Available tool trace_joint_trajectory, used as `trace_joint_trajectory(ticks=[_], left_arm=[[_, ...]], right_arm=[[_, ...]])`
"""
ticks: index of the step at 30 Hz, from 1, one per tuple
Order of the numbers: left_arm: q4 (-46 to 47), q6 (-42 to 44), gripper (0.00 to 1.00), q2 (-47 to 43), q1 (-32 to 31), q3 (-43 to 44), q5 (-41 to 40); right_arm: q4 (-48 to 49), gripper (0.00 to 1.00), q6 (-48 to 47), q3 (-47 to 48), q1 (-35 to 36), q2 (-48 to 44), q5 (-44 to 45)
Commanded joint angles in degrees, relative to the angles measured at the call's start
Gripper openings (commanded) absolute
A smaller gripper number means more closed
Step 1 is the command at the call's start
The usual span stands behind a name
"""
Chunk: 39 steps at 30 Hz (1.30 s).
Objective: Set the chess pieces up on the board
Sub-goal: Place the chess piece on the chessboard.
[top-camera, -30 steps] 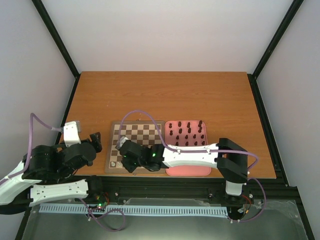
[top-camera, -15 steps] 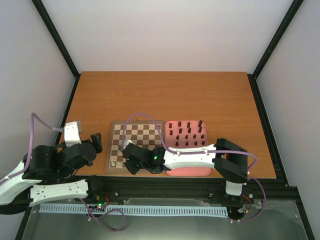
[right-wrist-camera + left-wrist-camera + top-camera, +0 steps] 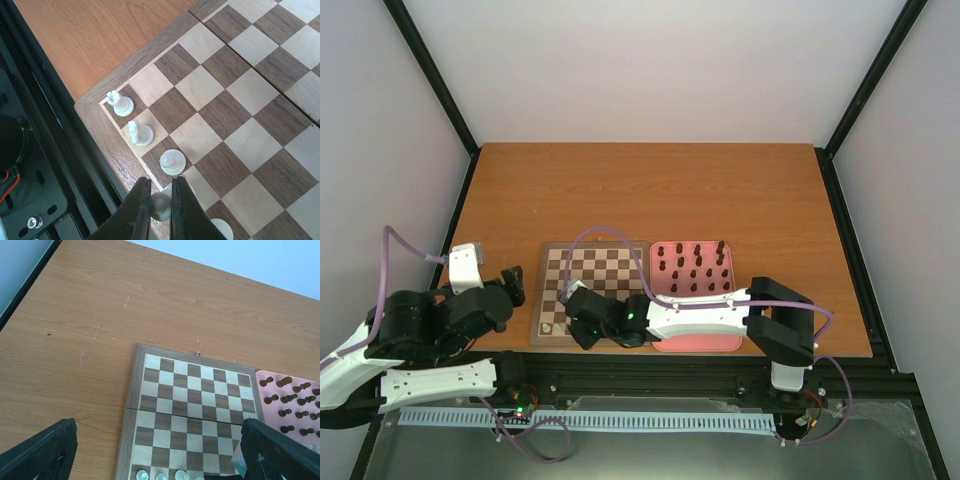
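An orange-brown wooden table (image 3: 650, 190) carries two flat things near its front edge; the board (image 3: 600, 265) lies left of centre; a pink tray (image 3: 710, 343) lies just right of the board, edges parallel; faint pale scratches (image 3: 95, 330) mark the wood left of the board's far corner.

My top camera sits high above the near edge and looks down on the whole brown wooden table (image 3: 660, 190). My left wrist camera looks forward, from high up, over the square checked wooden chessboard (image 3: 192, 390). My right wrist camera looks down, very close, at its near left corner. I see that board in all three, and both wrist cameras show the small cream-white chess pieces (image 3: 172, 162) there.
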Motion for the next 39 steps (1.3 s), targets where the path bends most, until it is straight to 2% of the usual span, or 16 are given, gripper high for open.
trace_joint_trajectory(ticks=[1, 20, 39], left_arm=[[-0.05, 0.73, 1.00, 0.05, 0.30, 0.21, 0.00], [-0.01, 1.22, 1.00, -0.24, 0.34, -0.06, -0.24], [0.33, 1.17, 1.00, -0.32, 0.33, -0.95, -0.26]], right_arm=[[2.01, 0.03, 0.52, -0.45, 0.35, 1.25, 0.16], [2.16, 0.04, 1.70, -0.96, -1.00, 3.31, -0.47], [2.07, 0.10, 1.47, -1.28, -1.96, 3.79, -2.28]])
